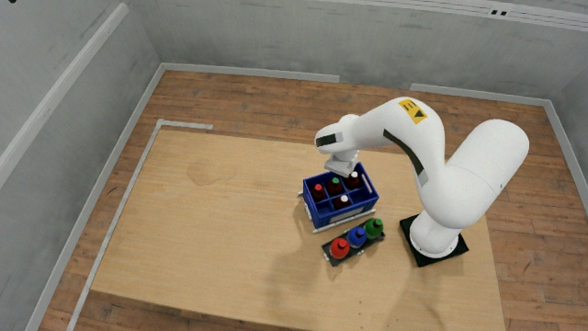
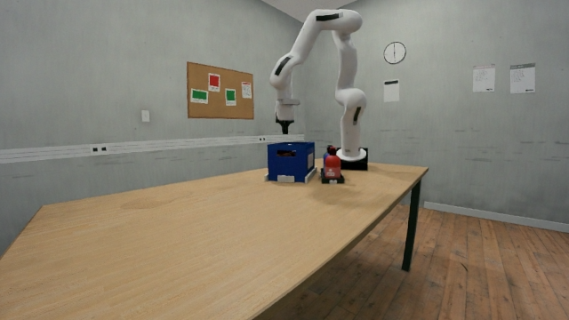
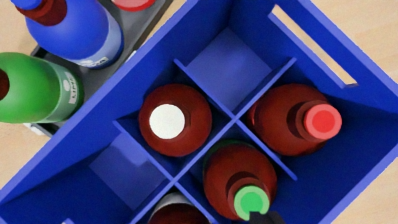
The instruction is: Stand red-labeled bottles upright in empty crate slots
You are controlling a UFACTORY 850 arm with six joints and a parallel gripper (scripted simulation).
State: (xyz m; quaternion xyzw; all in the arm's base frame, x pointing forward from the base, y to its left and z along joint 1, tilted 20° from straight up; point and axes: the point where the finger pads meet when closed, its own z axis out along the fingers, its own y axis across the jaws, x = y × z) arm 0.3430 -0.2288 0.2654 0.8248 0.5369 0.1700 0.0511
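Observation:
The blue crate [image 1: 341,193] stands on the table with four dark bottles in it: one red-capped [image 3: 322,121], one green-capped [image 3: 249,200] and two white-capped, one of them in the middle [image 3: 167,121]. Two slots are empty [image 3: 227,75] [image 3: 127,172]. The dark tray [image 1: 351,249] beside the crate holds a red bottle [image 1: 340,247], a blue bottle [image 1: 356,236] and a green bottle [image 1: 374,227], all upright. My gripper [image 2: 284,129] hangs a little above the far side of the crate, shut and empty.
The arm's base [image 1: 434,245] stands just right of the tray. The table edge runs near the base. The crate's side handle opening [image 3: 312,45] shows in the wrist view.

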